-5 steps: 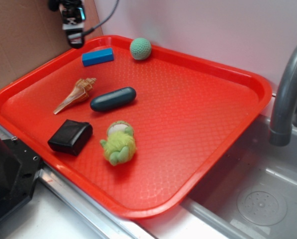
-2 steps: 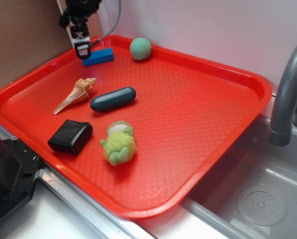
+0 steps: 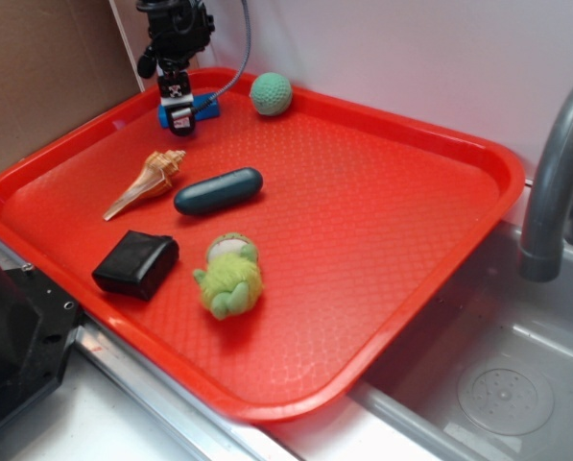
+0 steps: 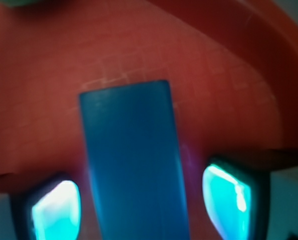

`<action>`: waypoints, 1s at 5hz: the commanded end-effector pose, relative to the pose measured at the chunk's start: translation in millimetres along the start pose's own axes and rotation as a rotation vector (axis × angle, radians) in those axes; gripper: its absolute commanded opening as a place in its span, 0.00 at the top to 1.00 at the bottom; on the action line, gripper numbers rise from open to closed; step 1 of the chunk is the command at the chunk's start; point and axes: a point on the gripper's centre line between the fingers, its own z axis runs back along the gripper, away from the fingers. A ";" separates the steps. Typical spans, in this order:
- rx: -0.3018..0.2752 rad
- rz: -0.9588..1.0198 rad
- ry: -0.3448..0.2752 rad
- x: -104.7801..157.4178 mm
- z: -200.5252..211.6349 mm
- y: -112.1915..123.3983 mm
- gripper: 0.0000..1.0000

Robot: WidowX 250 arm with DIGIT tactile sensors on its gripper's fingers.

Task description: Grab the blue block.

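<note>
Blue block (image 4: 131,160) appears rigid, light and smooth-faced, so a grip across its two long flat sides suits it. Gripper (image 4: 139,197) is spread wide, one finger (image 4: 56,207) on each side, neither visibly touching.

A red tray (image 3: 430,192) holds the blue block (image 3: 205,104), green ball (image 3: 271,94), shell (image 3: 148,181), teal capsule (image 3: 218,191), black pouch (image 3: 136,263) and green plush (image 3: 229,277).

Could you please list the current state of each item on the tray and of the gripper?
gripper: open, fingers straddling the blue block
blue block: flat on the tray, not yet gripped
red tray: flat beside the sink
green ball: resting near the tray's far rim
shell: lying on its side
teal capsule: lying flat
black pouch: lying flat, closed
green plush toy: lying on the tray
</note>
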 end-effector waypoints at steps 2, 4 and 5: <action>0.040 -0.064 -0.033 13.5 29.3 -12.9 1.00; 0.058 0.073 -0.074 -11.8 102.8 -59.3 1.00; 0.040 0.149 -0.068 -14.3 118.5 -82.3 1.00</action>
